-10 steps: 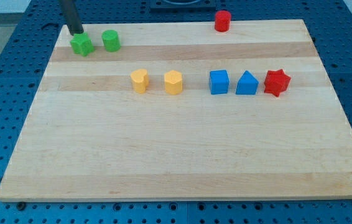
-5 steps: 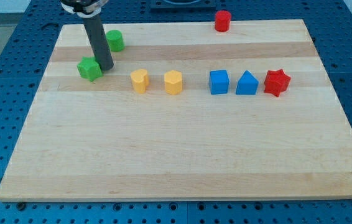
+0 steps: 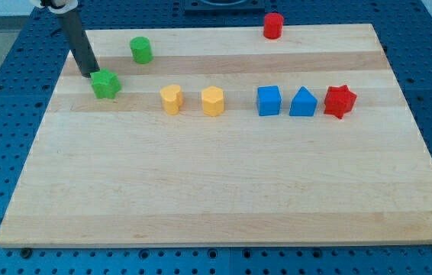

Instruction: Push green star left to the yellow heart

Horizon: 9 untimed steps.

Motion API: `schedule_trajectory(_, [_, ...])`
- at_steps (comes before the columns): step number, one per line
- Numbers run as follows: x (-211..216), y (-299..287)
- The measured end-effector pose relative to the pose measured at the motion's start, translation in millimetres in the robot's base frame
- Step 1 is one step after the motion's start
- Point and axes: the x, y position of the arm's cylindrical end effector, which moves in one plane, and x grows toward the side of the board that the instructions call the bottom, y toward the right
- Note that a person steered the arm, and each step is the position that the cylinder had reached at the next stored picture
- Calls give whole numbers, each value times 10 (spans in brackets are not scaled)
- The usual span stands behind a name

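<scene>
My tip, a bare rod with no pincer to open, sits just upper-left of the green star; the yellow heart lies to the view's right of both, so a steady rightward push from here looks best.

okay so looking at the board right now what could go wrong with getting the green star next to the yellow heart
My tip sits at the green star's upper-left corner, so a push from there may send it diagonally down the board, missing the spot left of the yellow heart. Pushing too far could knock the heart into the yellow hexagonal block beside it.
</scene>
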Motion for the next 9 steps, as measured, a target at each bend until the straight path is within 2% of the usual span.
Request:
schedule_trajectory(1, [172,25])
schedule_trajectory(5, [217,416])
schedule_trajectory(7, [525,535])
schedule_trajectory(9, [432,768])
